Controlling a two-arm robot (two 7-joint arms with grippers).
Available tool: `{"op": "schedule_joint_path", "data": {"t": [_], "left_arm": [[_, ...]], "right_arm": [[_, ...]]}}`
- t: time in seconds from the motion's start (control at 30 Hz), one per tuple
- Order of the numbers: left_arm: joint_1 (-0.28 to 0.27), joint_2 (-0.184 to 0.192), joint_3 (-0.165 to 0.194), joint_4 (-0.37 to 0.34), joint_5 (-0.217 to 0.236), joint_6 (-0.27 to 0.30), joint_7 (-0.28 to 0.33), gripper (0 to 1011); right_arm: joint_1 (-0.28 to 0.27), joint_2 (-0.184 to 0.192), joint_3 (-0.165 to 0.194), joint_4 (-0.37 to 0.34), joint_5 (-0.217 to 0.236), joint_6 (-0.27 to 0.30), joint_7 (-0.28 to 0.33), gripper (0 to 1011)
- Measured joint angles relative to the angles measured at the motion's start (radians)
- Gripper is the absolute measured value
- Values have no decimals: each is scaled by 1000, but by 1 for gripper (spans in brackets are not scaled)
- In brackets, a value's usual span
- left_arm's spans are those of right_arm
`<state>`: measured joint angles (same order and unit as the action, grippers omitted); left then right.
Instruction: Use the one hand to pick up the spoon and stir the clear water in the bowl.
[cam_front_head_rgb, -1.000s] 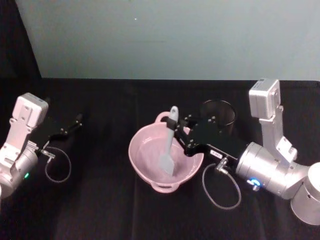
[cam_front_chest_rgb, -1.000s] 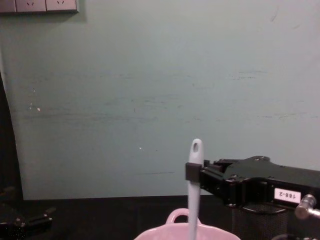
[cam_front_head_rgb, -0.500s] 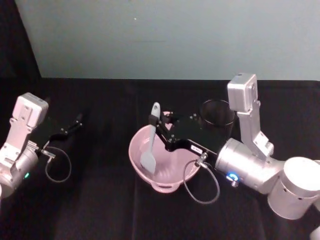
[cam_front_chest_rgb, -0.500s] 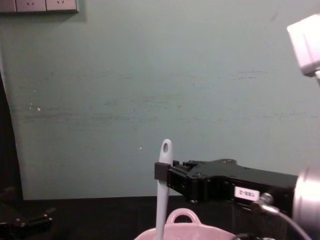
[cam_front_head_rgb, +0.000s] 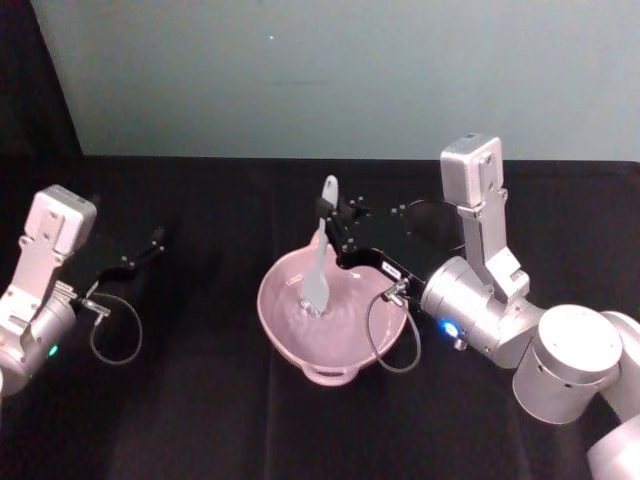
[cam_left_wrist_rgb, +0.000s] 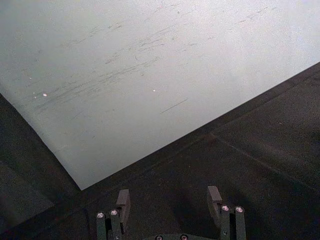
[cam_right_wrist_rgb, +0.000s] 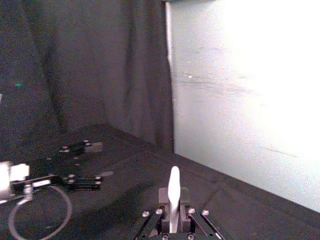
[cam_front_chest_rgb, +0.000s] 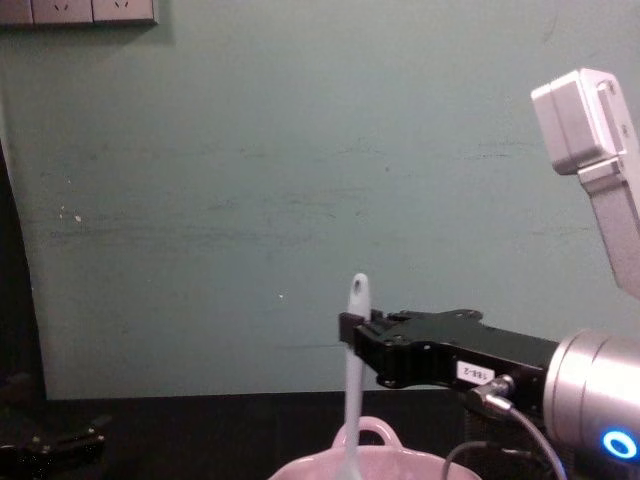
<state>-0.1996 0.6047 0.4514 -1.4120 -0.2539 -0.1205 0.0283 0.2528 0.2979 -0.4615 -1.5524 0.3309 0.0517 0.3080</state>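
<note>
Spoon (cam_front_head_rgb: 320, 262) stands near-upright, scoop down inside the pink bowl (cam_front_head_rgb: 268, 318) at the middle of the black table (cam_front_head_rgb: 200, 400); right gripper (cam_front_head_rgb: 330, 214) clamped on the handle near its top end; left gripper (cam_left_wrist_rgb: 167, 198) parked at the left, fingers apart.

A black cloth-covered surface (cam_front_head_rgb: 200, 420) spans the head view and ends at a pale green wall (cam_front_head_rgb: 330, 80) at 12 o'clock. A pink bowl (cam_front_head_rgb: 352, 362) sits on it near the middle, its loop handle turned to 12 o'clock. A black mesh cup (cam_front_head_rgb: 430, 228) stands near the bowl at about 2 o'clock, partly hidden; whether the two touch cannot be told.
</note>
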Motion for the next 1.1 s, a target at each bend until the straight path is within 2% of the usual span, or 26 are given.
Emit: {"op": "schedule_joint_path", "data": {"t": [0.23,0.47,0.63,0.87,1.1], "left_arm": [[0,0,0,0,0,0,0,1011],[0,0,0,0,0,0,0,1011],[0,0,0,0,0,0,0,1011],[0,0,0,0,0,0,0,1011],[0,0,0,0,0,0,0,1011]], "right_arm": [[-26,8,34,-19,-45,-20,-28,117],[-57,28,62,-52,-62,-18,-29,117],[-99,54,81,-108,-67,-7,-6,117],[-151,86,88,-184,-28,33,54,117],[-164,92,63,-209,15,57,92,117]]}}
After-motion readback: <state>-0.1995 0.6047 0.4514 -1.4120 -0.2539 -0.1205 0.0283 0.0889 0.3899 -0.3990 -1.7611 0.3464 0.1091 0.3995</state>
